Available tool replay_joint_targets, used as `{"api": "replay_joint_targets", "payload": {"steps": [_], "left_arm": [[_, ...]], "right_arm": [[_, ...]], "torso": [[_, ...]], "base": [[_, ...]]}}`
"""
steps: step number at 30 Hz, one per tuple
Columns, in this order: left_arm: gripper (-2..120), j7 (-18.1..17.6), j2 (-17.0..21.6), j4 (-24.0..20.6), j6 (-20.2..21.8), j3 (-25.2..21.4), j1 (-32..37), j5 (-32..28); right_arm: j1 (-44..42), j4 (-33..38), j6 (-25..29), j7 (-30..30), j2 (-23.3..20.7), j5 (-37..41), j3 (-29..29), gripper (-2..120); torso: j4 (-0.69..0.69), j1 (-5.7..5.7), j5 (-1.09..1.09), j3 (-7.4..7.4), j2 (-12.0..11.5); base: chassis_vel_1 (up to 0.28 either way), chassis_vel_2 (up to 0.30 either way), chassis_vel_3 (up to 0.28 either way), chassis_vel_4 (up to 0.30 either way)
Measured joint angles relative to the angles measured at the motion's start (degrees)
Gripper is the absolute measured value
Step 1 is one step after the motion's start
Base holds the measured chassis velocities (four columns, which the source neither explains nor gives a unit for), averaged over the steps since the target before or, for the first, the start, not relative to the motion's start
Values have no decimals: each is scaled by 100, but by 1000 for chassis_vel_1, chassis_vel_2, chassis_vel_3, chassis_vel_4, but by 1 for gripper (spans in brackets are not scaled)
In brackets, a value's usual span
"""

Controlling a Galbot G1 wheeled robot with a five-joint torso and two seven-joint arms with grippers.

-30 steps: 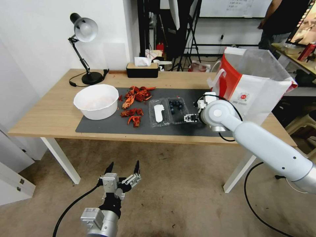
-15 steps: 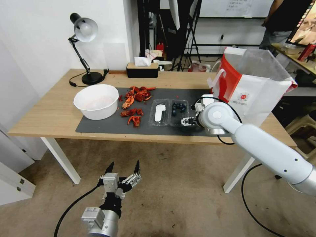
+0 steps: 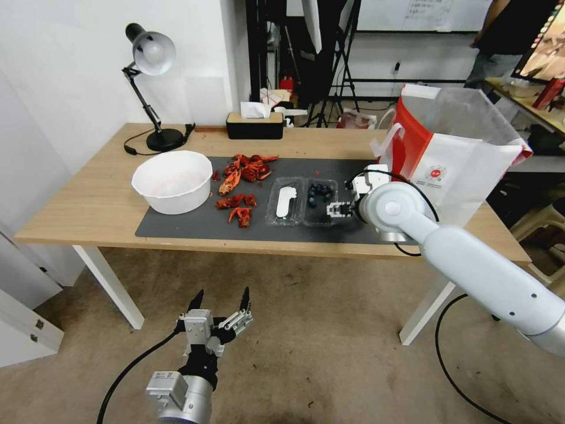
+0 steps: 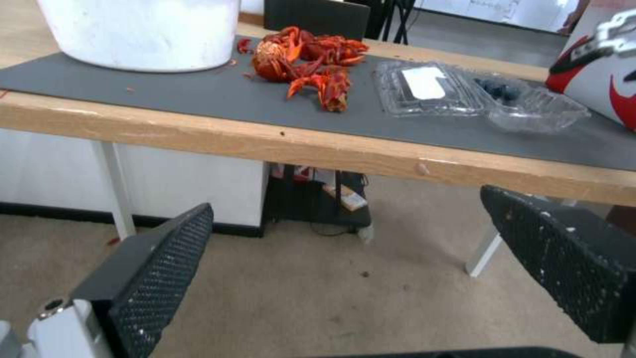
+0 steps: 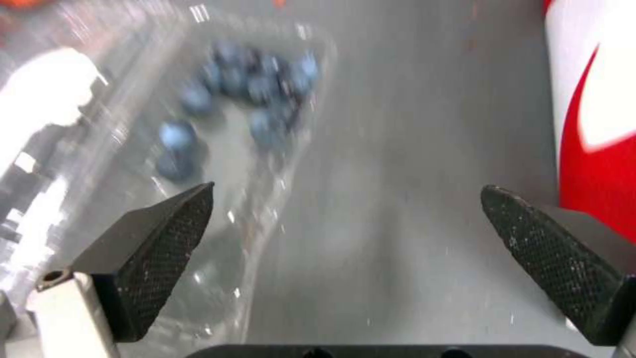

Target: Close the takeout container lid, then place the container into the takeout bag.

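Reaching low over the dark mat (image 3: 194, 227), the right tool (image 3: 337, 210) sits at the right edge of the container (image 3: 319, 200) with its jaws spread wide; in the right wrist view one black finger pad (image 5: 156, 258) lies over the clear plastic rim of the blueberry half while the other pad (image 5: 556, 263) hangs over bare mat, nearer the red panel of the takeout bag (image 5: 596, 124). The container lies open and flat on the mat, its blueberry tray toward the right arm and the takeout container lid (image 3: 284, 202) folded out beside it on the left, label facing up. Whether the pad actually touches the rim cannot be told. Just left of the lid lie red crayfish shells (image 3: 238, 188), and beyond them a round white bowl (image 3: 172, 181) stands at the mat's left end. The takeout bag (image 3: 453, 159) stands upright at the right end of the desk (image 3: 88, 206), its mouth open, close behind the right arm's wrist. A black desk lamp (image 3: 150, 88) and a tissue box (image 3: 254, 125) stand along the far edge. The left tool (image 3: 220, 306) hangs at about desk height out in front over the floor, jaws wide apart and gripping nothing; its wrist view looks at the desk edge (image 4: 331, 149) and the open container (image 4: 477, 94).
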Motion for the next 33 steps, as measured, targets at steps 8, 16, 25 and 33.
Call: {"api": "replay_joint_targets", "payload": {"steps": [8, 16, 25, 33], "left_arm": [[100, -3, 7, -29, -34, -20, 4, -18], [100, -3, 0, -59, -65, -16, 31, -19], [100, 2, -4, -74, -113, 14, 66, -16], [100, 8, 10, -83, -114, 42, 70, 3]], "right_arm": [[-1336, 627, 1620, -2111, -516, -1981, 800, 100], [-3216, 987, 3495, -3345, -804, -3530, 1877, 100], [-5629, 1463, 5179, -3929, -255, -5113, 3062, 100], [-7297, 1749, 6066, -4218, 858, -5980, 3946, 100]], "torso": [[0, 0, 0, 0, 0], [-3, 0, 1, 0, 0], [-3, -1, 1, -1, 0], [-1, -1, -1, -1, 1]], "base": [[0, 0, 0, 0], [0, 0, 0, 0], [0, 0, 0, 0], [0, 0, 0, 0]]}}
